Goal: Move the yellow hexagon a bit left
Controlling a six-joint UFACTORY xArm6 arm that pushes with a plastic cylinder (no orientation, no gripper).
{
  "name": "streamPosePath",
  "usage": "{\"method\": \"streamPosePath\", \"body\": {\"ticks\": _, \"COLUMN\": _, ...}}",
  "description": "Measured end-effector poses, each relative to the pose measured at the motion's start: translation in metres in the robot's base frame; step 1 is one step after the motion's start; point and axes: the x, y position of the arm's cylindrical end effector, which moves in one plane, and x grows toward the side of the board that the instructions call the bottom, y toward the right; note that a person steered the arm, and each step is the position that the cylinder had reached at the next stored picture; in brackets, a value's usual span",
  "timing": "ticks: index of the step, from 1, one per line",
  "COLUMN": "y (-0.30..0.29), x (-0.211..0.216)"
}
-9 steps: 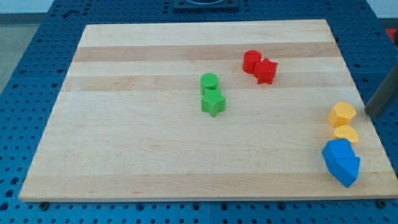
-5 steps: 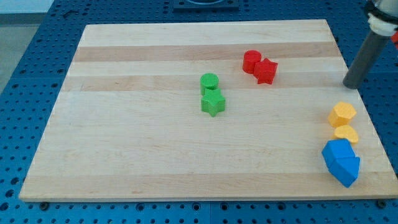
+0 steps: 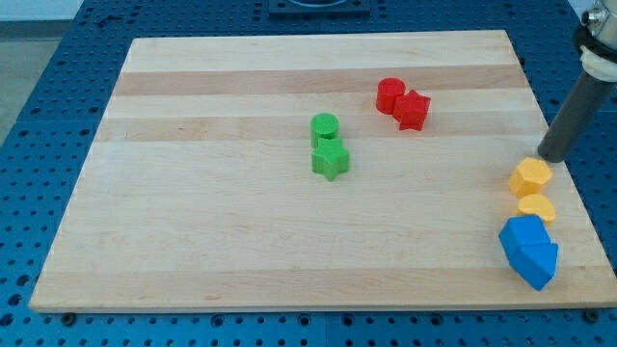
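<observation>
The yellow hexagon point(image 3: 530, 177) lies near the board's right edge. A second yellow block, rounded like a heart point(image 3: 536, 207), lies just below it. My tip point(image 3: 549, 157) is the lower end of the dark rod, just above and right of the yellow hexagon, very close to its upper right side; whether it touches is unclear.
Two blue blocks point(image 3: 529, 252) sit together below the yellow ones at the lower right. A red cylinder point(image 3: 389, 93) and red star point(image 3: 412, 110) lie above centre. A green cylinder point(image 3: 325, 127) and green star point(image 3: 330, 159) lie mid-board. The wooden board's point(image 3: 193, 241) right edge is near the tip.
My tip went from right of the yellow hexagon up toward the view's top, then came down to the hexagon's upper right. No block has moved.
</observation>
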Motion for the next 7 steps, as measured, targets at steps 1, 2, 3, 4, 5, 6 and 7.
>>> {"method": "streamPosePath", "body": {"ticks": 1, "y": -0.003, "x": 0.020}}
{"method": "streamPosePath", "body": {"ticks": 2, "y": -0.003, "x": 0.022}}
{"method": "streamPosePath", "body": {"ticks": 3, "y": -0.015, "x": 0.038}}
{"method": "streamPosePath", "body": {"ticks": 4, "y": -0.022, "x": 0.049}}
{"method": "streamPosePath", "body": {"ticks": 5, "y": -0.017, "x": 0.049}}
{"method": "streamPosePath", "body": {"ticks": 6, "y": -0.008, "x": 0.047}}
{"method": "streamPosePath", "body": {"ticks": 7, "y": 0.005, "x": 0.064}}
